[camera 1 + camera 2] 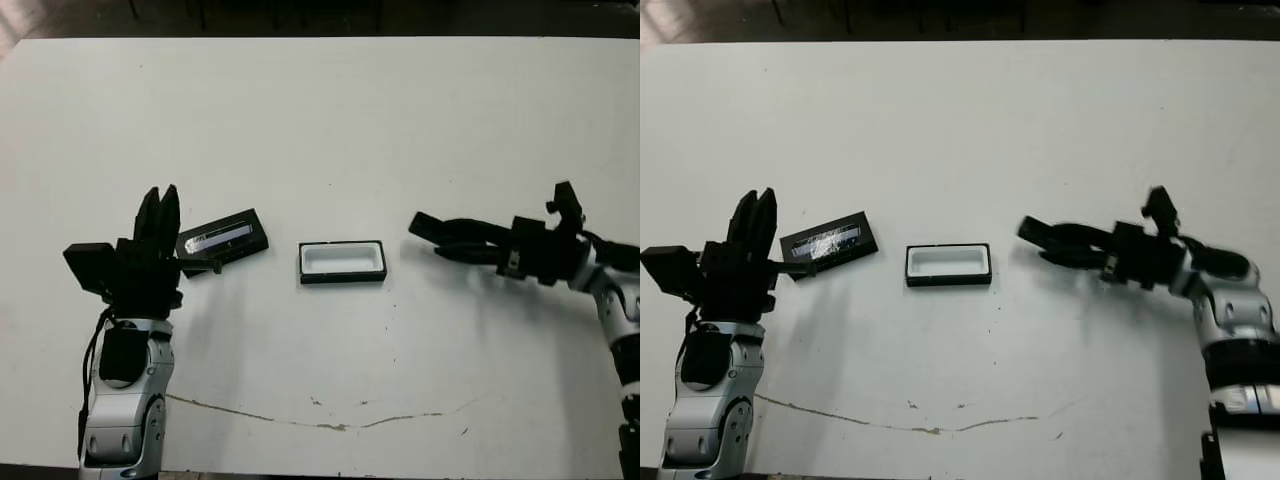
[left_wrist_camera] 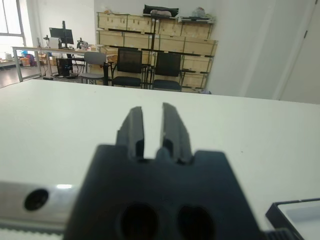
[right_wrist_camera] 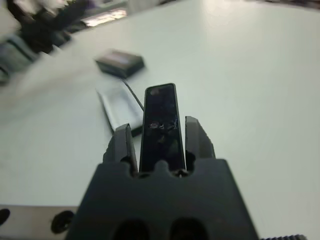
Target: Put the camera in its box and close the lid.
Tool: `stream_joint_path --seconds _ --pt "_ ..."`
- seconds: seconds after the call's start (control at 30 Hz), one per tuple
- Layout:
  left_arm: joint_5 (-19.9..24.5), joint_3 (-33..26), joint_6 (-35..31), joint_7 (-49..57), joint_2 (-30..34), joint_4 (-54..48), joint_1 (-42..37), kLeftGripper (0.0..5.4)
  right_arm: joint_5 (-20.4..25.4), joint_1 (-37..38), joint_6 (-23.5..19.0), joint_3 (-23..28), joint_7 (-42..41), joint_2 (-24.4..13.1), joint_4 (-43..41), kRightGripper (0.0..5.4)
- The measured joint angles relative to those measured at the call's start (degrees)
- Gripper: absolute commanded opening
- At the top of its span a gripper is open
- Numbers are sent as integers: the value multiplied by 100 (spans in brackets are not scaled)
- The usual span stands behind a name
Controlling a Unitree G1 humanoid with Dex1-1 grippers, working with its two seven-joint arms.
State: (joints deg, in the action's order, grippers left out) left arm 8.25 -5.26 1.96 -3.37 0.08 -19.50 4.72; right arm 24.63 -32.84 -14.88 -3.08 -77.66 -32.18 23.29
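The camera, a slim black bar, sticks out forward between the fingers of my right gripper, which is shut on it. That gripper hovers to the right of the box, with its tip pointing toward it and a short gap between them. The box is a small black tray with a white lining; it lies open in the middle of the table. Left of the box lies the lid, flat and black with a silvery strip. My left gripper stands just left of the lid, fingers close together with nothing between them.
The white table stretches bare beyond the objects to its far edge. A thin brown line runs across the near part. Chairs, desks and wooden shelving stand in the room past the table.
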Motion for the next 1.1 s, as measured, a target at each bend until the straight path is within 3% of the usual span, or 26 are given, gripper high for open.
stream_joint_path --seconds 0.2,0.5,0.7,1.1 --pt "-69 88 30 76 -38 -12 100 0 -310 -412 -481 -624 -1 71 -767 48" --pt "-149 121 31 168 -51 -32 191 0 -1115 -1117 -521 -1426 -34 107 -774 48" --pt "-144 122 46 174 -53 -32 209 0 -1096 -1233 -640 -1556 -149 322 -806 48" --pt "-148 178 49 187 -57 -35 217 0 -1119 -1231 -729 -1726 -213 386 -1049 48"
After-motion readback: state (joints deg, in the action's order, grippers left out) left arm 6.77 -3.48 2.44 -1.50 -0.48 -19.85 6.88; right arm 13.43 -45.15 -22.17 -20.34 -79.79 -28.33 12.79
